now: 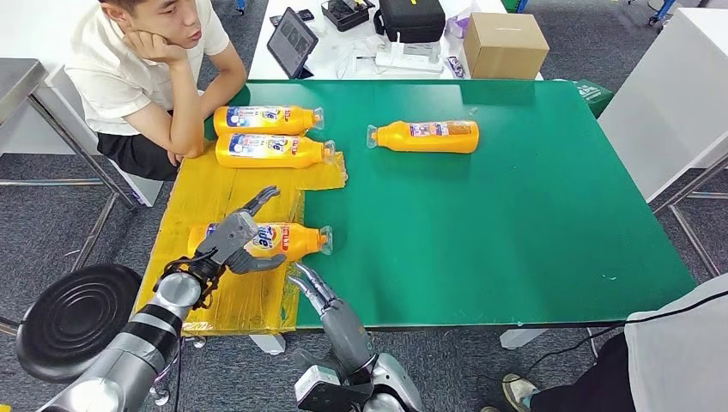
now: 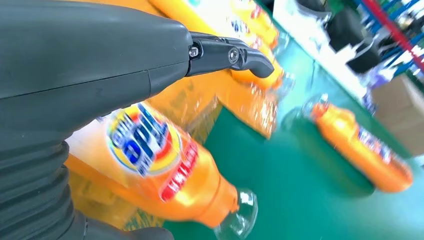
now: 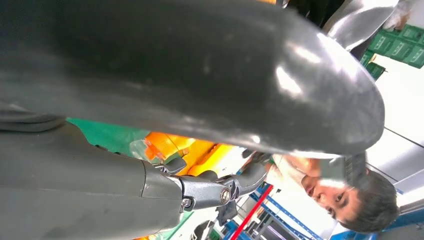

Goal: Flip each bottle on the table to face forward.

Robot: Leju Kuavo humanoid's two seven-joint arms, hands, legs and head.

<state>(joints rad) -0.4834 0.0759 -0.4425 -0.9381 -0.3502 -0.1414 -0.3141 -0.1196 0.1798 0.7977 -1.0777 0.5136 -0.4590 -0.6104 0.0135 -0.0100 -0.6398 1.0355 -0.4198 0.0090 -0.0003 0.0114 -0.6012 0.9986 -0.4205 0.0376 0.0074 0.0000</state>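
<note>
Bottle (image 1: pixel 275 239) lying on yellow sheet (image 1: pixel 215 193), under left hand (image 1: pixel 233 241)

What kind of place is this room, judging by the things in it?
Probably a robot lab or office workspace. A green table holds orange bottles, a white desk behind carries a tablet and a cardboard box, and the floor is grey carpet.

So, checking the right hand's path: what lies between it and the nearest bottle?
Nothing: in the head view, only the yellow sheet's edge separates the right hand from the bottle under the left hand.
</note>
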